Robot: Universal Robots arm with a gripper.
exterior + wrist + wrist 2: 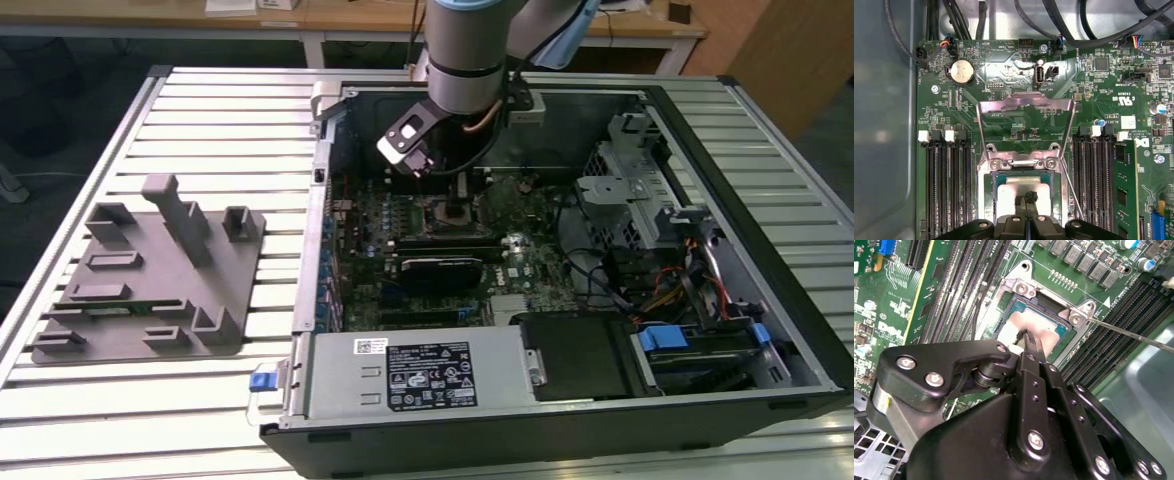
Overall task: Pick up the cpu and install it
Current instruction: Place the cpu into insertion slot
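In the exterior view we see a slatted metal desk point(200, 110) carrying an open computer case point(747, 150) laid on its side. A grey moulded fixture point(147, 280) sits near the desk's edge at the exterior view's left. The arm point(467, 50) reaches down into the case over the motherboard point(534, 265), and its finger tips and the socket show below the wrist. Wooden benches point(360, 18) line the room behind.

In the second wrist view the jaws are clenched tight together, their tips resting on the cpu point(1046, 332). The cpu lies flat in the silver-framed socket point(1021, 287), and black linkage covers its nearer part. A thin lever point(1134, 336) juts out beside the socket.

In the first wrist view the load plate point(1026, 105) stands raised behind the socket. The cpu point(1006, 195) lies seated below it, between banks of memory slots point(946, 185). The picture's edge cuts off the body of the jaws.
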